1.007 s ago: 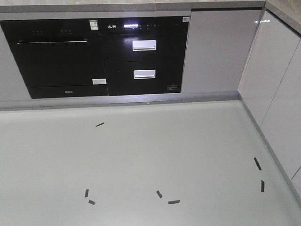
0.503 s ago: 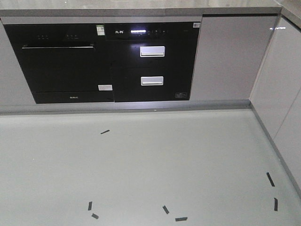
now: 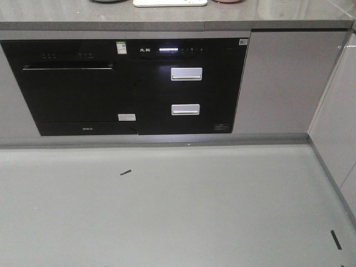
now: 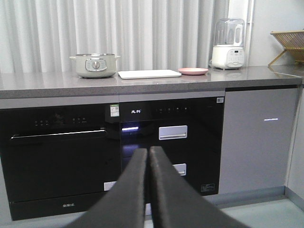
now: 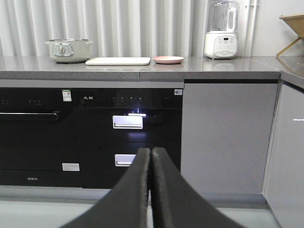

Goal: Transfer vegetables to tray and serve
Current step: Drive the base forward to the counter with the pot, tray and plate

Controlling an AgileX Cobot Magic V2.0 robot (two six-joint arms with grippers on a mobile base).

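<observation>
Ahead, tray [image 4: 149,74] between pot [image 4: 95,65] and pink plate [image 4: 193,71]; left hand [image 4: 146,152] and right hand [image 5: 150,151] clenched.

Left hand [image 4: 147,153]: matte black. Beyond it: bench [image 4: 247,76] speckled grey; tray [image 4: 149,74] cream-white; plate [image 4: 193,71] pink; pot [image 4: 95,65] pale grey-green; appliance fronts [image 4: 57,166] gloss black; curtain [image 4: 142,33] white, vertically pleated.

Landmark: black drawer unit [image 3: 186,83], two white handles, display strip lit along its top.
- Left of it, touching: a black built-in oven [image 3: 69,83] stood.
- Right of it: a plain grey cabinet door [image 3: 289,83]; farther right, glossy pale cabinets [image 3: 339,128] turned the corner.
- Above it: a grey stone countertop [image 3: 167,19] ran; a white pleated curtain [image 4: 118,28] hung behind.
- Below it: grey plinth [image 3: 167,142], then pale grey floor [image 3: 194,217] bearing short black tape marks [image 3: 125,172].
</observation>
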